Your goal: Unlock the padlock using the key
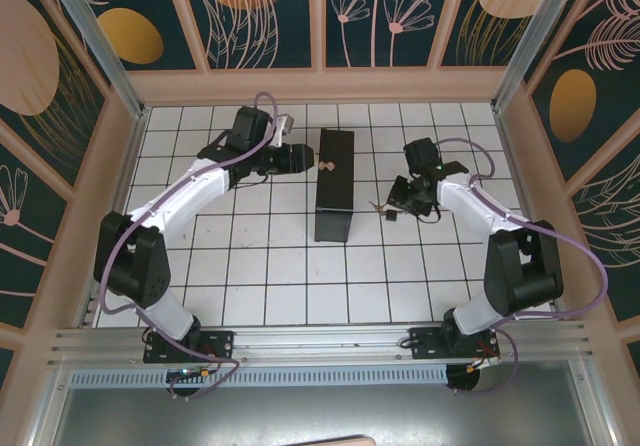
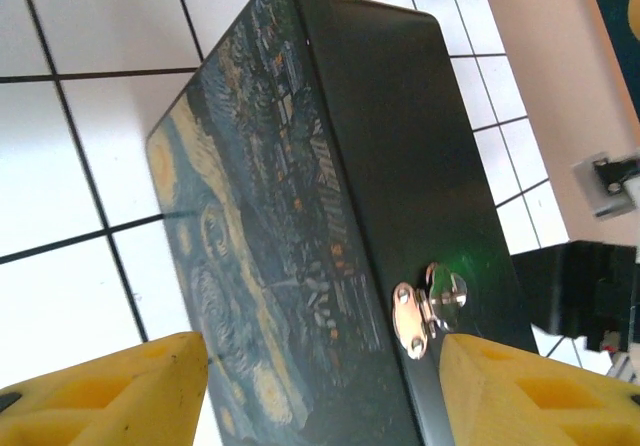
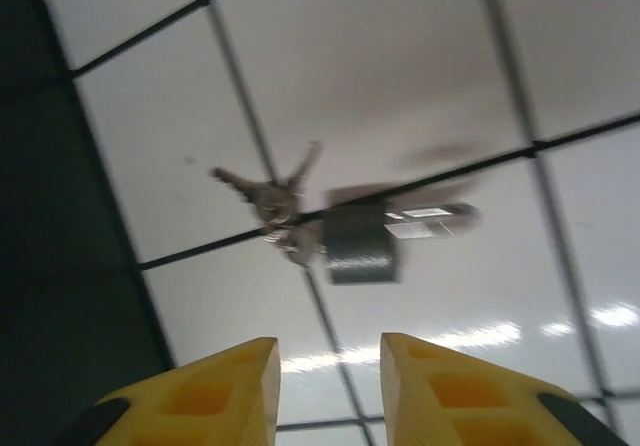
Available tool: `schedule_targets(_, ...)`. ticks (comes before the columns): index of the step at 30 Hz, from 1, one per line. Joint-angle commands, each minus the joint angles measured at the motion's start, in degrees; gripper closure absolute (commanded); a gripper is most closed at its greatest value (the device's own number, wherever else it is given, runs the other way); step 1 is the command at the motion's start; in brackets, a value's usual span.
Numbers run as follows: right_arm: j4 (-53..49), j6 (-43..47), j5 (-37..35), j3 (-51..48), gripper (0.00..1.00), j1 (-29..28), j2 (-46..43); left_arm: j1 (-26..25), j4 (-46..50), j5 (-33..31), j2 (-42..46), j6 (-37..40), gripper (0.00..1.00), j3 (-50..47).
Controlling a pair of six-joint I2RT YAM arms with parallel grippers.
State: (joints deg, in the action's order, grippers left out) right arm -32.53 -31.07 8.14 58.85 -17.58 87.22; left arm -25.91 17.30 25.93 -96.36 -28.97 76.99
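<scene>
Top external view showed two arms on one white tiled counter. Between them stood one long dark box, resting on its narrow side. The left claw was just beside the left face of the box, toward its far end.

From the left wrist, the two yellow fingers of this claw stood wide apart with nothing clamped between them. The painted face of the box was right in front of them, but I could not tell if the fingertips touched it. One copper-coloured latch sat on the dark edge of the box.

The right claw hung low over the counter, to the right of the box. From the right wrist, its two fingers left only a narrow gap and held nothing.

Ahead of them the key lay on the tiles as one small bunch. The picture was blurred, so I counted two or perhaps three blades. The bunch touched one dark grey padlock, and both lay near the box.
</scene>
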Motion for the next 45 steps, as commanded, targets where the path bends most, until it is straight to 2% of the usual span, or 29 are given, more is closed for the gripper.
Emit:
schedule_targets(1, 13.05, -1.35, 7.88, -1.83, 0.80, -0.35, -0.25, 0.27, -5.60, 6.98, -5.59, -3.99, 0.39, 2.23)
schedule_targets(3, 15.08, -1.42, 9.75, -2.23, 0.90, -1.01, 2.68, 0.27, -10.13, 9.86, -6.26, -7.61, 0.41, 1.44)
schedule_targets(4, 18.41, -2.57, 12.23, -3.29, 0.92, -1.67, 3.03, 0.18, -10.81, 10.31, -6.15, -8.10, 0.41, 1.31)
schedule_targets(6, 27.97, -7.04, 18.16, -6.75, 0.92, -3.77, 3.04, 0.17, -10.88, 11.44, -5.78, -8.46, 0.41, 1.32)
schedule_targets(11, 46.67, -16.71, 26.33, -11.61, 0.92, -5.63, 8.26, -1.16, -14.27, 15.89, -4.62, -11.69, 0.41, 0.52)
schedule_targets(16, 60.52, -24.29, 27.92, -7.72, 0.91, -9.31, 17.04, -2.11, -15.42, 16.32, -3.47, -13.89, 0.42, -1.36)
schedule_targets(19, 65.69, -27.85, 27.87, -0.65, 0.90, -11.66, 24.58, -2.02, -14.01, 13.88, -2.19, -13.92, 0.42, -1.33)
schedule_targets(22, 62.51, -28.08, 26.95, 8.90, 0.85, -13.44, 31.02, -1.15, -11.59, 11.31, -2.17, -13.34, 0.42, -0.71)
schedule_targets(25, 60.86, -31.11, 25.47, 7.69, 0.77, -12.13, 31.89, -0.23, -7.86, 5.09, -2.19, -10.77, 0.42, 0.09)
schedule_targets(27, 59.58, -31.25, 24.74, 2.45, 0.78, -10.27, 29.06, 0.89, -7.11, 3.45, -3.44, -9.58, 0.42, 0.59)
schedule_targets(31, 48.76, -25.49, 19.22, -3.61, 0.77, -7.12, 20.94, 1.96, -6.63, 1.15, -6.14, -8.13, 0.42, 2.12)
schedule_targets(37, 27.30, -13.05, 11.06, 0.60, 0.74, -5.03, 16.06, 2.27, -7.92, 0.34, -8.97, -8.99, 0.43, 4.74)
schedule_targets(39, 23.81, -10.55, 8.61, 0.53, 0.71, -4.34, 14.68, 2.34, -6.20, -2.13, -8.61, -7.65, 0.42, 6.04)
schedule_targets(42, 21.13, -6.90, 4.42, -0.96, 0.61, -2.35, 11.68, 3.29, -2.87, -8.33, -7.67, -2.65, 0.40, 7.53)
schedule_targets(44, 24.20, -3.61, 3.92, -2.43, 0.49, -1.19, 9.50, 3.73, -6.32, -14.83, -5.33, 1.94, 0.32, 4.27)
schedule_targets(45, 25.05, -0.81, 2.40, -2.38, 0.24, -0.92, 8.72, 4.13, -8.77, -18.38, -3.76, 4.40, 0.15, 1.36)
